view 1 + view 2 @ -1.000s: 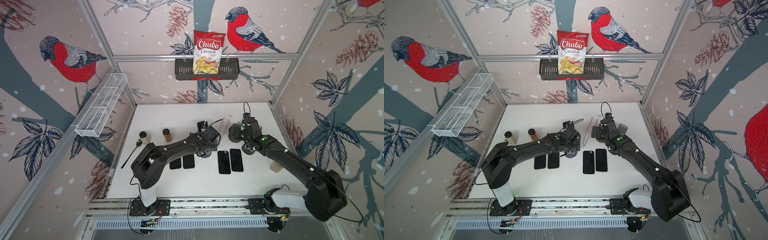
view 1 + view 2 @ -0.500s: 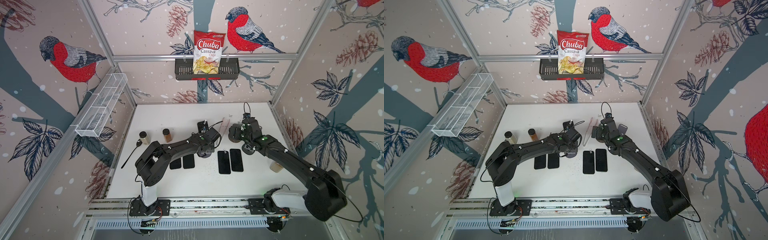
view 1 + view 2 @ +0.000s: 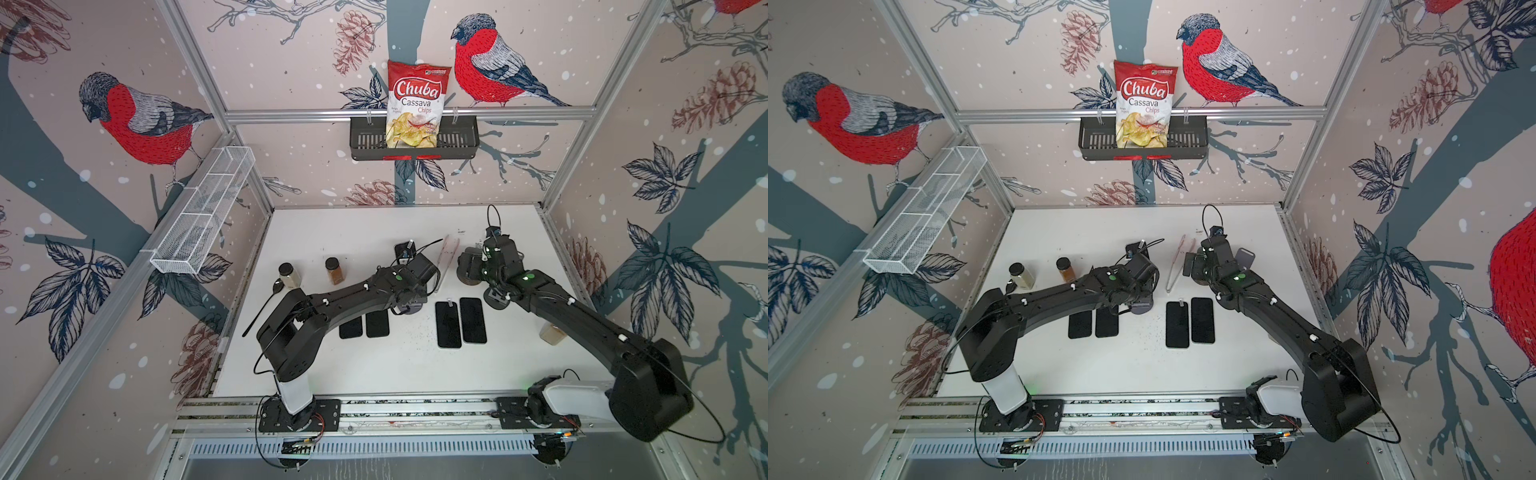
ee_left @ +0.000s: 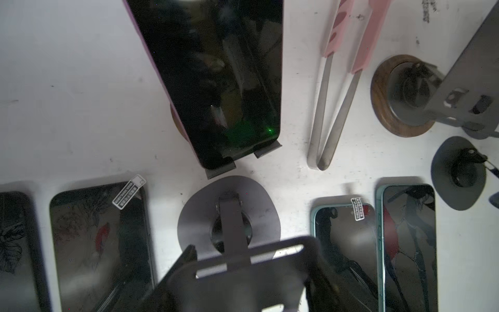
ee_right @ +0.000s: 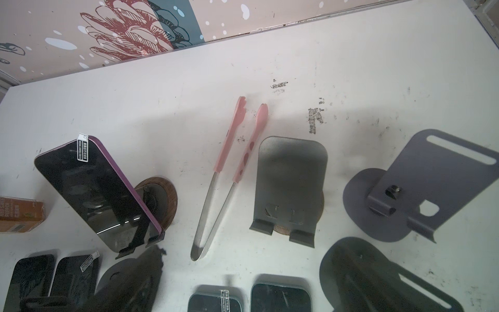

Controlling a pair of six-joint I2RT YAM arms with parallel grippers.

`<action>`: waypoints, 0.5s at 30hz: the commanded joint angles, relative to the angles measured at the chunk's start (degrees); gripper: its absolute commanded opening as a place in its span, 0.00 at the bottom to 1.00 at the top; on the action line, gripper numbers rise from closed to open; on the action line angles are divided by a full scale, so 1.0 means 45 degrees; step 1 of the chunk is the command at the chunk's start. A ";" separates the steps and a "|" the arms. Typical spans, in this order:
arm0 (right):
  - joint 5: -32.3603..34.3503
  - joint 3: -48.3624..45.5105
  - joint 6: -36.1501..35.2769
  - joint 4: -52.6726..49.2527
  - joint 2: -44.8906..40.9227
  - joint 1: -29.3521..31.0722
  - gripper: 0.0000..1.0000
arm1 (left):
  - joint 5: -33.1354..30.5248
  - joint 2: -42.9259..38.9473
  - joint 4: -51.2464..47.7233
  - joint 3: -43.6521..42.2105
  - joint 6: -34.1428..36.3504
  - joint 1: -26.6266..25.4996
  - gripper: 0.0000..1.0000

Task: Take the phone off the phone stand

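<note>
By phone [image 4: 216, 81]: left claw [image 4: 251, 272] now closed.

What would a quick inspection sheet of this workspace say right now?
Surface: white table, scuffed and speckled.
Job's things: purple-edged phone leaning on wood-based stand.
Clutter: four flat phones, pink tongs, spice jars, spoon, four other empty stands.
Grippers: left gripper shut on grey stand, at its back plate; right gripper open, holding nothing.
Cables: camera cable loops above both wrists.
Surroundings: bird-print walls, chip bag in black basket, white wire shelf.
</note>
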 commanded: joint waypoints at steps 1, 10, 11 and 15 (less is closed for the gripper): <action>-0.0054 -0.0004 0.0107 0.0441 0.0040 -0.0010 0.99 | -0.0607 -0.0464 -0.0493 0.0023 -0.0026 -0.0013 0.57; -0.0116 0.0061 0.0205 0.0524 0.0211 -0.0011 0.99 | -0.2176 -0.1021 -0.1822 0.0038 -0.0098 0.0417 0.57; -0.0117 0.0071 0.0219 0.0505 0.0248 -0.0008 0.99 | -0.2184 -0.1130 -0.1793 -0.0051 -0.0047 0.0544 0.57; -0.0137 0.0161 0.0226 0.0513 0.0402 0.0003 0.99 | -0.1980 -0.1658 -0.1393 -0.0581 0.0382 0.1359 0.57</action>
